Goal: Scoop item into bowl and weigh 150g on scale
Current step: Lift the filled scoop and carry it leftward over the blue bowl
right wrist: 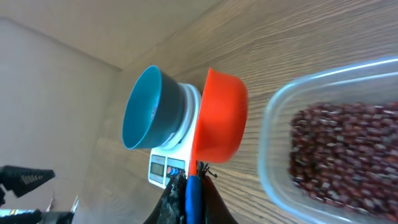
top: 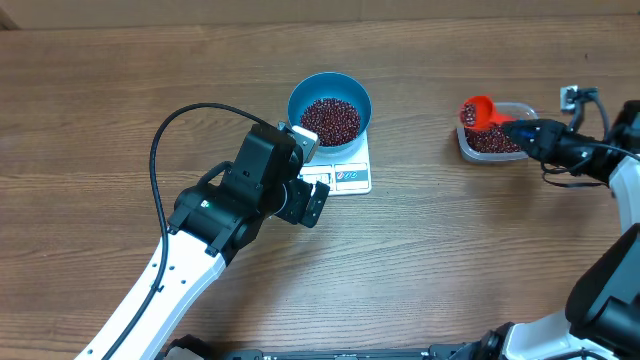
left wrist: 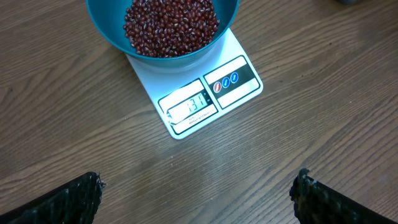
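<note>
The left claw [left wrist: 198, 198] hovers over the bare table [top: 120, 90] just at the near-left corner of the scale [top: 350, 178], its two dark fingers [left wrist: 74, 198] spread wide apart with nothing between them. The scale is a flat white slab with its display and buttons on the near edge; the display is lit and shows digits. On the far half of the scale sits the blue bowl [top: 296, 100], wider than the slab and hanging over its sides, with a heap of small dark red-brown beans [top: 331, 119] covering its bottom. Well to the right of the scale, a red scoop [top: 478, 110] on a blue handle hangs over the far-left corner of a clear plastic tub [top: 462, 146], which holds a layer of the same beans. Furthest right of the scale, the right claw [top: 522, 130] is pressed together on the scoop's handle, pinching it.
</note>
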Motion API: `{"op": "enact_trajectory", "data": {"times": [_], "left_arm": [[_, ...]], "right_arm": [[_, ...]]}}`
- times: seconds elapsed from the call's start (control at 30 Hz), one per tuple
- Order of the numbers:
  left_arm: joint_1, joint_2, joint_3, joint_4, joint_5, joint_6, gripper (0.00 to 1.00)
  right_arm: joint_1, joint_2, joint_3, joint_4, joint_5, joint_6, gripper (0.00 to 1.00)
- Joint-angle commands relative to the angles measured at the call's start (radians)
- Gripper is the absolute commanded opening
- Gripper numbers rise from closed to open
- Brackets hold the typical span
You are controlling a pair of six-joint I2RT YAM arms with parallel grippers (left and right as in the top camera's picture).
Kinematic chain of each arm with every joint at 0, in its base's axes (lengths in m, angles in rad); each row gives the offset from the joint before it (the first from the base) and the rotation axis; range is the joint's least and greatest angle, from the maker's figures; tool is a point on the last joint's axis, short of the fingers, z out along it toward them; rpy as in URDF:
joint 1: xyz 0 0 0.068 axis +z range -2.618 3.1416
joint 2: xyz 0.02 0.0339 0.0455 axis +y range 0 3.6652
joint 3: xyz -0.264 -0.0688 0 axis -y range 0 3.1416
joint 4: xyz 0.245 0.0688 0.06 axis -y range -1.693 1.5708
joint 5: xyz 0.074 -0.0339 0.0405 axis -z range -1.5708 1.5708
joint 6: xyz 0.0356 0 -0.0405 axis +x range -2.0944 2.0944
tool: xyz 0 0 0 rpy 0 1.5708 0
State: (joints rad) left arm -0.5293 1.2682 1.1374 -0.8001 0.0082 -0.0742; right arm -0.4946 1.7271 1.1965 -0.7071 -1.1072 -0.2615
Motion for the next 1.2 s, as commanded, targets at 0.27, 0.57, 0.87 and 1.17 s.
{"op": "enact_trajectory", "data": {"times": [0.27,0.57,0.87,1.17], "left_arm": [[0.001,0.006,-0.004,0.0,0.008,0.015,0.99],[0.001,0.006,-0.004,0.0,0.008,0.015,1.0],[0.001,0.006,-0.004,0.0,0.008,0.015,1.0],[0.001,0.006,-0.003,0.0,0.008,0.015,1.0]], "right_arm": [[0.204,0.004,0.001,0.162,-0.038,0.154,0.04],[0.33,0.004,0.001,0.247,0.039,0.271,0.04],[0.427,0.004,0.001,0.375,0.131,0.415,0.04],[0.551,0.004,0.001,0.482,0.283,0.414,0.04]]}}
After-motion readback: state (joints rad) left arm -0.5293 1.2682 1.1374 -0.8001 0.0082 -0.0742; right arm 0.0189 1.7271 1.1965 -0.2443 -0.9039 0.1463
